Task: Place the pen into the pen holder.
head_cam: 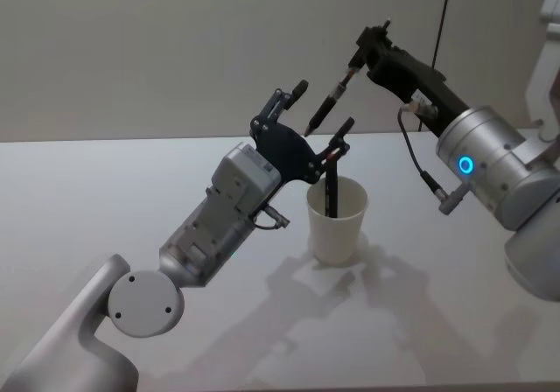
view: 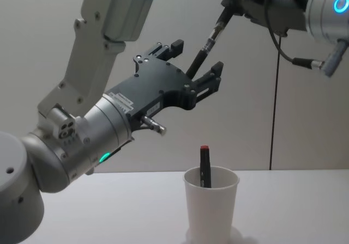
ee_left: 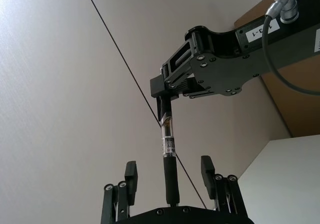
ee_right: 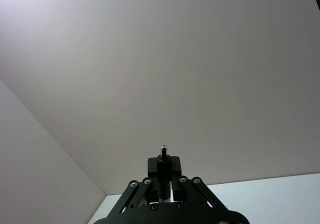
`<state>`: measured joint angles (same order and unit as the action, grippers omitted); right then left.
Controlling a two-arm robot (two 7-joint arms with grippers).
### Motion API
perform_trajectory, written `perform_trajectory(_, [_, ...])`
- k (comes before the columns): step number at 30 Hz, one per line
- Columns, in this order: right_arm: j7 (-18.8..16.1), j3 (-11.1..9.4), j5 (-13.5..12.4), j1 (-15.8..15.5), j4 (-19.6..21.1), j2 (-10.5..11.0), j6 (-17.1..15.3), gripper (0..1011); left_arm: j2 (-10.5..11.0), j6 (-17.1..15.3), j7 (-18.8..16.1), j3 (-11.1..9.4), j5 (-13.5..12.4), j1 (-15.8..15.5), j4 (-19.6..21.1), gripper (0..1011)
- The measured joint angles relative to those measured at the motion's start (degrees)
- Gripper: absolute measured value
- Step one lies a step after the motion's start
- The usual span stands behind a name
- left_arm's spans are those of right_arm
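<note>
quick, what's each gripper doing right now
Left gripper: open, fingers either side of the pen, not clamped.
Right gripper: shut on the pen's upper end.

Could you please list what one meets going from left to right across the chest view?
Left gripper, jaws open, reaching in from the left → pen holder with a pen standing in it → right gripper, jaws shut on a second pen, at upper right.

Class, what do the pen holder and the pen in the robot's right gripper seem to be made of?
Pen holder: probably paper, matte white, with a rolled rim. Pen in the right gripper: likely plastic, a clear barrel section above a black matte grip.
</note>
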<state>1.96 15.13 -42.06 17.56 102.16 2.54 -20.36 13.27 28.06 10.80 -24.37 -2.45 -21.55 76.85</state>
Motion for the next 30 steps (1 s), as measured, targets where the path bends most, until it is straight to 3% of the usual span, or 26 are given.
perform_trajectory(9, [0.2,0.1,0.3,0.0,0.3,0.2,0.8,132,0.0,0.0,0.0,0.0,0.0,0.0,0.0,1004])
perform_trajectory(14, [0.5,0.3,2.2,-0.4,0.5,0.4,2.5,132,0.0,0.0,0.0,0.0,0.0,0.0,0.0,1004])
perform_trajectory(30, [1.6,0.4,12.1,-3.0,0.9,2.9,11.4,131,0.0,0.0,0.0,0.0,0.0,0.0,0.0,1004])
